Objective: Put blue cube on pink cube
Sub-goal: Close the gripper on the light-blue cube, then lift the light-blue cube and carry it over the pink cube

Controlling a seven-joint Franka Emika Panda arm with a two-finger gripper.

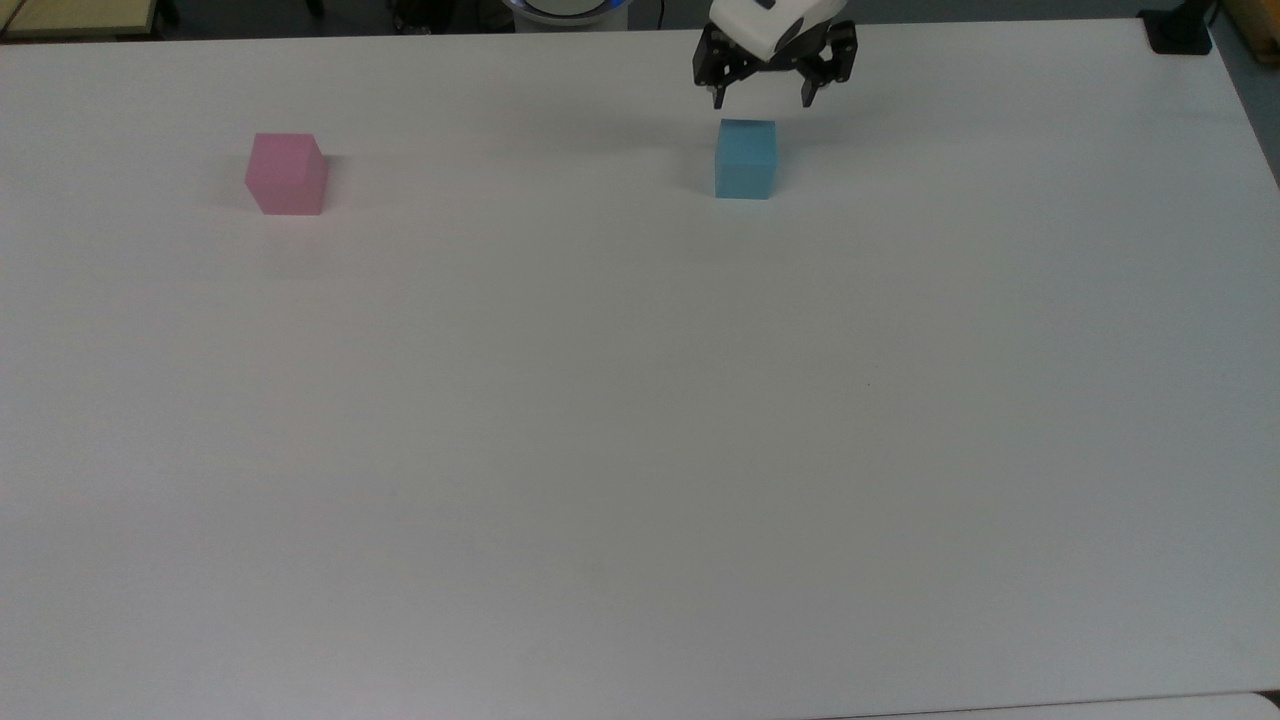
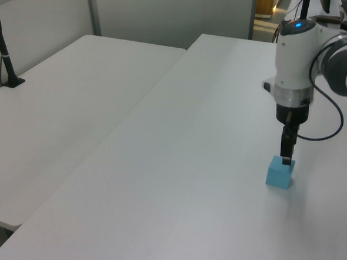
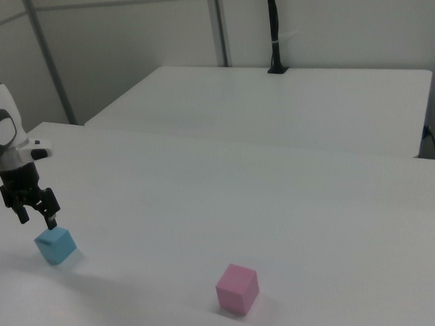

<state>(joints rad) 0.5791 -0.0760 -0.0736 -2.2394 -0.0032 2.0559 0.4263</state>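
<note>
The blue cube (image 1: 746, 160) (image 2: 280, 172) (image 3: 56, 246) rests on the white table (image 1: 640, 450) near its far edge in the top view. My gripper (image 1: 762, 100) (image 2: 287, 153) (image 3: 37, 218) hangs open just above it, pointing down. Its fingertips stand wider apart than the cube and do not touch it. The pink cube (image 1: 287, 173) (image 3: 237, 288) sits alone on the table, well off to the top view's left of the blue one.
A second white table (image 2: 62, 111) (image 3: 273, 110) adjoins this one. A black pole (image 2: 6, 58) (image 3: 274, 30) is clamped to it. A black clamp (image 1: 1180, 35) sits at the top view's upper right table corner. The robot base (image 1: 565, 8) stands behind the far edge.
</note>
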